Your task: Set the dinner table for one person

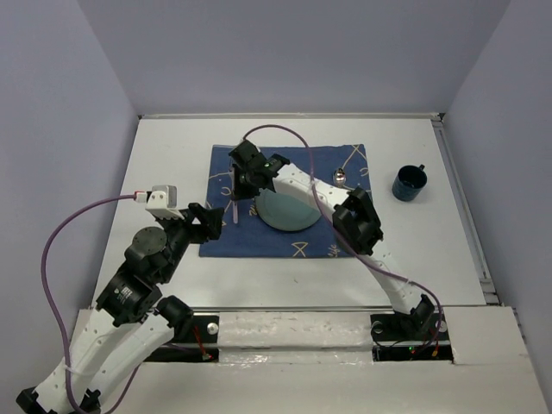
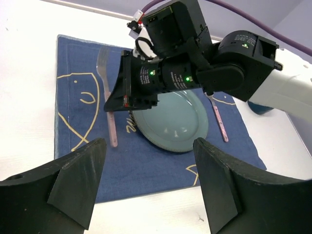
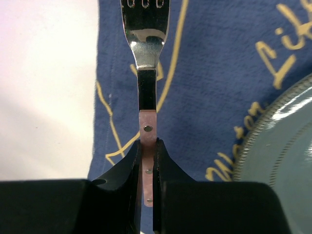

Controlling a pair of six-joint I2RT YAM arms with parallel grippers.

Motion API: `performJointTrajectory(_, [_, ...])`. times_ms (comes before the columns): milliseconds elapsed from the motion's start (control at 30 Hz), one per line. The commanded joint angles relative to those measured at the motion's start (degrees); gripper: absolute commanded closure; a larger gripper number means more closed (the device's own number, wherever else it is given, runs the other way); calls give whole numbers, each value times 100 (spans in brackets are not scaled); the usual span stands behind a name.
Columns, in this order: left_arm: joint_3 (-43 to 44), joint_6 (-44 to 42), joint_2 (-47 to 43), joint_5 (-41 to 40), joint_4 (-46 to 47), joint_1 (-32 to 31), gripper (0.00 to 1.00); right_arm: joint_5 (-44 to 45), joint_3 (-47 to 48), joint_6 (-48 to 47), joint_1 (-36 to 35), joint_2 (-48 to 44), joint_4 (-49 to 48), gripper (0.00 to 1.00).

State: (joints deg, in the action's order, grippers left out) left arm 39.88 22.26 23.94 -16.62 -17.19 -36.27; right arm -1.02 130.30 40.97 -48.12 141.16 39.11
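The white dinner table (image 1: 172, 147) carries a dark blue mat (image 1: 259, 241) with a pale green plate (image 1: 289, 211) on it. A fork (image 1: 234, 207) with a pink handle lies along the plate's left side, tines pointing away. My right gripper (image 1: 241, 177) reaches across the plate and is shut on the fork's pink handle (image 3: 147, 131), low over the mat (image 3: 214, 73). A pink-handled spoon (image 1: 342, 177) lies right of the plate. My left gripper (image 2: 148, 185) is open and empty over the mat's near left edge.
A dark blue mug (image 1: 409, 183) stands on the bare table right of the mat. The right arm's forearm (image 1: 354, 220) crosses above the plate's right side. A raised rail (image 1: 466, 207) runs along the table's right edge.
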Motion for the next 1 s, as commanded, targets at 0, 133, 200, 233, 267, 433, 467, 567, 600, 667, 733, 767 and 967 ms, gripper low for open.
performJointTrajectory(0, [-77, -196, 31, 247, 365, 129, 17, 14, 57, 262, -92, -19, -211, 100])
performJointTrajectory(133, [-103, -231, -83, 405, 409, 191, 17, 75, -101, 385, -145, -54, -194, 100])
performJointTrajectory(200, [-103, -231, -65, 449, 436, 199, 16, 75, -267, 420, -145, -106, -194, 100])
performJointTrajectory(233, [-103, -257, -48, 510, 436, 217, 17, 241, -329, 438, -145, -176, -194, 100])
performJointTrajectory(267, [-112, -266, -39, 563, 471, 243, 16, 268, -391, 455, -145, -212, -202, 100])
performJointTrajectory(433, [-129, -301, -39, 783, 533, 428, 16, 391, -576, 491, -198, -256, -229, 100])
performJointTrajectory(467, [-138, -301, -56, 792, 533, 445, 16, 392, -576, 500, -198, -239, -229, 100])
performJointTrajectory(567, [-147, -293, -65, 801, 541, 446, 16, 418, -558, 526, -198, -203, -229, 100])
performJointTrajectory(600, [-147, -301, -65, 801, 541, 446, 16, 427, -567, 526, -198, -195, -229, 100])
performJointTrajectory(667, [-138, -301, -57, 801, 541, 454, 16, 444, -576, 552, -198, -177, -220, 100])
performJointTrajectory(733, [-138, -319, -48, 827, 550, 463, 16, 471, -576, 579, -198, -159, -237, 100])
performJointTrajectory(767, [-147, -310, -56, 836, 550, 480, 16, 488, -576, 587, -198, -159, -229, 100])
performJointTrajectory(967, [-147, -336, -48, 898, 568, 507, 16, 673, -629, 719, -198, -142, -237, 96])
